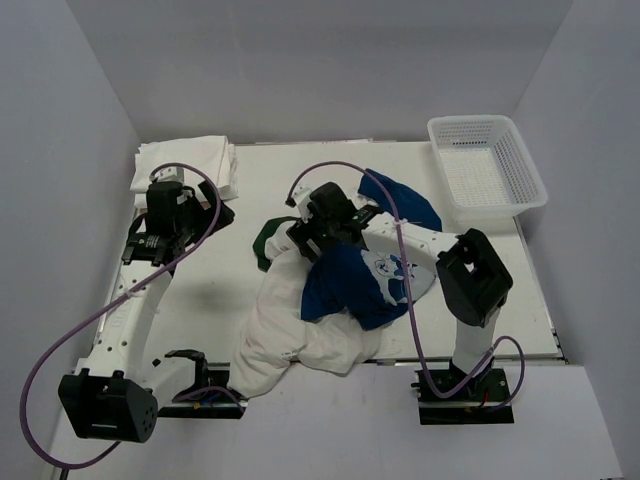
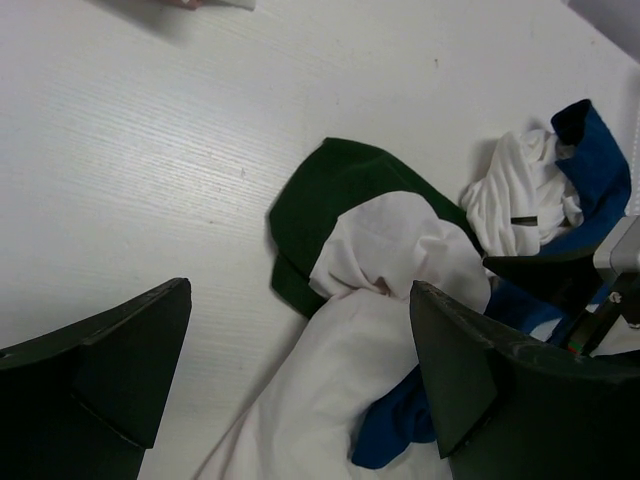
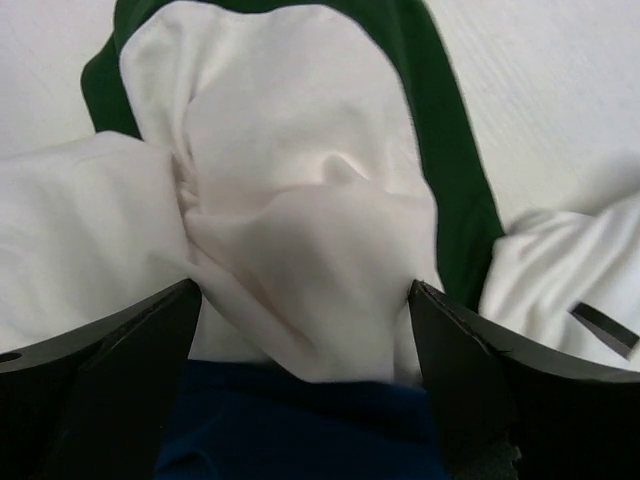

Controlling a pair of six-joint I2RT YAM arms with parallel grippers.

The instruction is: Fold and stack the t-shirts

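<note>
Top external view: mid-table, a white t-shirt (image 1: 275,335), a blue printed t-shirt (image 1: 355,280) and a dark green t-shirt (image 1: 266,240) are heaped crumpled. A folded white stack (image 1: 195,160) is set at the far left corner. The right gripper (image 3: 305,290) is held spread over a white bunch, unclenched. The left gripper (image 2: 300,290) is likewise spread above the table (image 2: 150,150).

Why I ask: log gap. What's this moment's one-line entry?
left gripper: jaws open, empty | right gripper: jaws open over white t-shirt | folded stack far left
</note>
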